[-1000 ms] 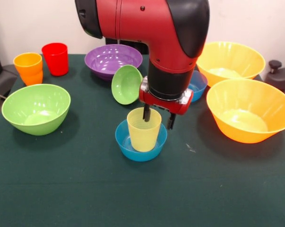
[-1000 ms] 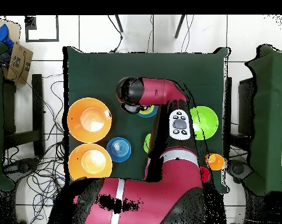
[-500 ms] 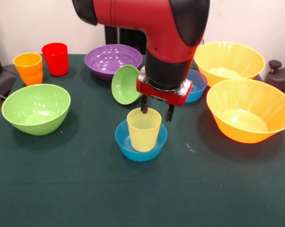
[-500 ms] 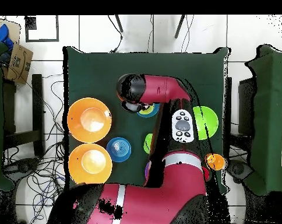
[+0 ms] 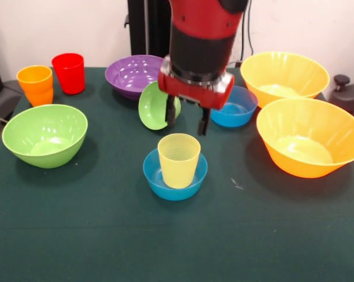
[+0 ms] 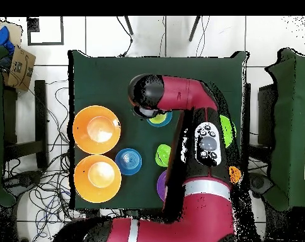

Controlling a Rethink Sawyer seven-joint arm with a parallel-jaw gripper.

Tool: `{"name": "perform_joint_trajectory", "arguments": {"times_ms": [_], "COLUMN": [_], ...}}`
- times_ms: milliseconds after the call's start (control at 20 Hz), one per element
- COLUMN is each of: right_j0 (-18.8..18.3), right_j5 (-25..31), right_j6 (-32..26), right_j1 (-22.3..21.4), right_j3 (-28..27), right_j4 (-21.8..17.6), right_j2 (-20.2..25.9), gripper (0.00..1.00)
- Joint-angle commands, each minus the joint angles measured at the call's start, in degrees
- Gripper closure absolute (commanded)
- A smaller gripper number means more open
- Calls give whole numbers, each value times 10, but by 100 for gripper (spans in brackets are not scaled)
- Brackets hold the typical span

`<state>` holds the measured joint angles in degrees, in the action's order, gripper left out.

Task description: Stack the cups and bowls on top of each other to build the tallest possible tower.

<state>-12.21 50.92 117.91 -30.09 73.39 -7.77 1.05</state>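
Orange cup [image 5: 35, 84] and red cup [image 5: 69, 73], translucent tumblers, far left corner of the desk [image 5: 77, 235]. Large green bowl [image 5: 44, 134], glossy, nearer. Purple bowl [image 5: 140, 74], wide, behind. Small green bowl [image 5: 156, 105], tipped on edge. Pincer [image 5: 185, 121], hanging vertically from the red arm, fingers parted and empty, above the pale yellow cup [image 5: 179, 160] standing upright inside a small blue bowl [image 5: 174, 177]. Second blue bowl [image 5: 234, 107]; two large orange bowls [image 5: 309, 137] right. Near desk edge open.
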Motion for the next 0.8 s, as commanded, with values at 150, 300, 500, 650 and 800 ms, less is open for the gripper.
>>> {"name": "perform_joint_trajectory", "arguments": {"times_ms": [150,300,500,650,800], "right_j0": [-18,-31,-59,-71,-81], "right_j5": [29,19,-12,-43,-85], "right_j6": [-121,-129,-145,-146,-131], "right_j1": [-114,-138,-158,-168,-174], "right_j3": [158,211,278,313,348], "right_j4": [-14,-11,-13,-22,-35], "right_j2": [68,77,104,122,137], "gripper": [0,0,0,0,0]}}
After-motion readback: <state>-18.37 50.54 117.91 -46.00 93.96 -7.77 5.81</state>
